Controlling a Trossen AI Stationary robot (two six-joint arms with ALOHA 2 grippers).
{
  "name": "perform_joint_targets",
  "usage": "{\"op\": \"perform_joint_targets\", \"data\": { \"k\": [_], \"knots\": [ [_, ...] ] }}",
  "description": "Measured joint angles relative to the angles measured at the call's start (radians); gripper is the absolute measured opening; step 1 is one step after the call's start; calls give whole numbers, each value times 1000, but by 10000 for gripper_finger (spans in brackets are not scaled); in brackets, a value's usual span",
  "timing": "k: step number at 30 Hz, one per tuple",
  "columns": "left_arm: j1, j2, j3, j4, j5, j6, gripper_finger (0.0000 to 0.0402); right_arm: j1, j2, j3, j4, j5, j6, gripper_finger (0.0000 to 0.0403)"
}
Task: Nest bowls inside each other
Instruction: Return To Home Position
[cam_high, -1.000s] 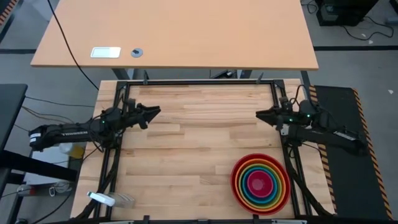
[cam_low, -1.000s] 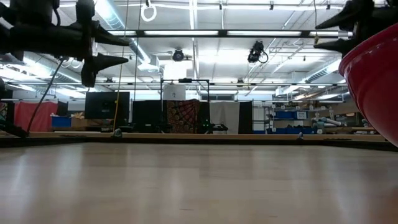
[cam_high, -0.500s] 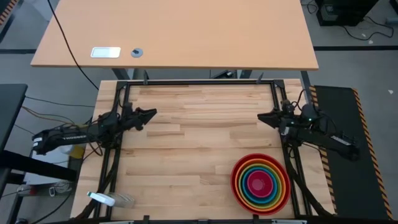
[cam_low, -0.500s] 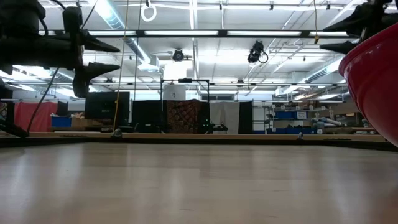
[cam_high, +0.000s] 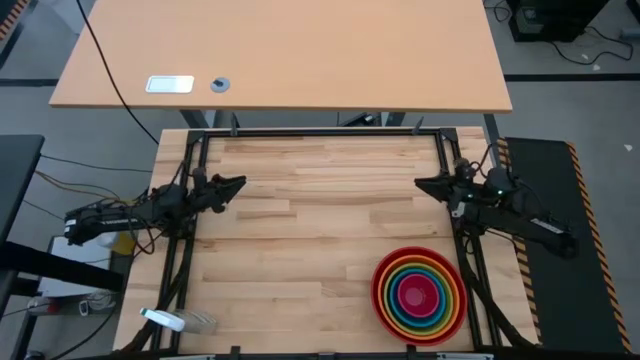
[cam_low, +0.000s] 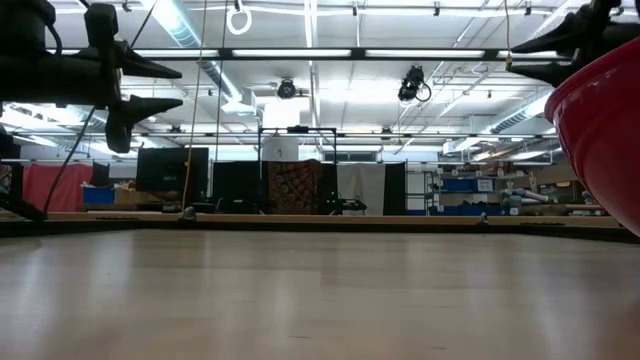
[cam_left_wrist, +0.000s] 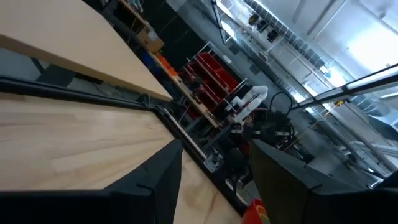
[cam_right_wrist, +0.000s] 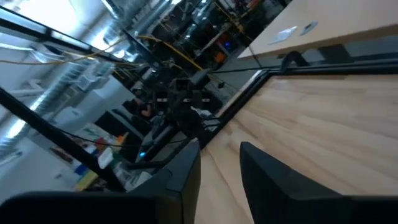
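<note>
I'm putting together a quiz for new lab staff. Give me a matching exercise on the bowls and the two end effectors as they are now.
Things:
1. red bowl
2. pink bowl
3. left end effector
4. right end effector

Places and states:
A. open, at the table's right side
B. innermost of the nest
C. open, at the table's left side
D. outermost, holding the rest

Pairs: 1-D, 2-B, 3-C, 4-A.

Bowls (cam_high: 418, 296) in concentric rings, red outermost, orange, yellow-green, blue, magenta centre, table (cam_high: 300, 240) pale banded wood, frame (cam_high: 320, 132) black, desk (cam_high: 300, 50) plain tan.
</note>
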Motion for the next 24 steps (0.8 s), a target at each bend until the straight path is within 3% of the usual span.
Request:
{"op": "perform_joint_targets", "data": {
  "k": [9, 13, 21, 24],
  "knots": [
    [-1, 2, 0, -33, -54, -25, 191, 0, 1, -214, 319, -65, 115, 109],
    [-8, 2, 0, -4, -84, -27, 191, 0, 1, -262, 328, -64, 134, 109],
    [-11, 3, -1, -32, -82, 8, 191, 0, 23, -278, 295, 169, 168, 108],
    [-11, 3, -1, -97, -80, 137, 192, -1, 36, -279, 297, 193, 16, 108]
  ]
}}
